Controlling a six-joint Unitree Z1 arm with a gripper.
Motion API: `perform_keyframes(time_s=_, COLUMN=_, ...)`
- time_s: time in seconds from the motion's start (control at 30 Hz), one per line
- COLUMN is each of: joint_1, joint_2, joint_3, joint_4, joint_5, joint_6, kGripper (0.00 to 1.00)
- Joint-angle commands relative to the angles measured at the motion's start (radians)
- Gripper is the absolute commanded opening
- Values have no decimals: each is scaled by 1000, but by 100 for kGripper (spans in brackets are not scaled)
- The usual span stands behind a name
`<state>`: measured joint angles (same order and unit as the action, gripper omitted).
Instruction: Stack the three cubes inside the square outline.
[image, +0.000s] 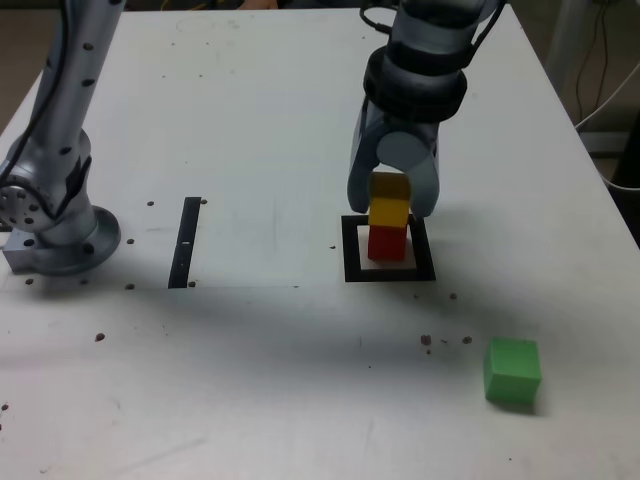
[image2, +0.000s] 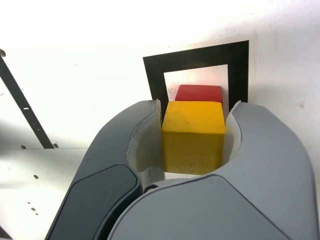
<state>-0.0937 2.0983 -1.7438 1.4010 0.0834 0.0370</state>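
Observation:
The yellow cube (image: 389, 205) is held just above the red cube (image: 386, 243), which stands inside the square outline (image: 352, 250). My gripper (image: 390, 200) comes down from above, its jaws pressed against both sides of the yellow cube. The wrist view shows the yellow cube (image2: 192, 135) held between the pale pads (image2: 150, 135) of my gripper (image2: 196, 104), with the red cube (image2: 198, 93) peeking out beneath it within the square outline (image2: 155, 75). The green cube (image: 513, 372) lies alone on the table toward the exterior view's lower right.
A narrow black strip (image: 186, 240) lies flat on the white table to the exterior view's left of the outline. The arm's base (image: 60, 235) stands at the far left. Small dark specks dot the table (image: 300, 380).

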Motion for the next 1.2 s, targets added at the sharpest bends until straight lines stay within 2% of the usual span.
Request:
perform_keyframes(time_s=0.0, joint_1=2, joint_2=-6, joint_3=-1, joint_4=-7, joint_5=0, joint_6=-2, kGripper=52)
perform_keyframes(time_s=0.53, joint_1=2, joint_2=-18, joint_3=24, joint_4=-5, joint_5=-13, joint_6=-4, kGripper=54)
perform_keyframes(time_s=0.6, joint_1=2, joint_2=-22, joint_3=28, joint_4=-6, joint_5=-13, joint_6=-5, kGripper=60)
perform_keyframes(time_s=0.73, joint_1=2, joint_2=-35, joint_3=46, joint_4=-11, joint_5=-13, joint_6=-4, kGripper=89)
perform_keyframes(time_s=0.8, joint_1=0, joint_2=-44, joint_3=53, joint_4=-14, joint_5=-13, joint_6=-3, kGripper=99)
perform_keyframes(time_s=1.17, joint_1=-60, joint_2=-143, joint_3=28, joint_4=-48, joint_5=-6, joint_6=-13, kGripper=100)
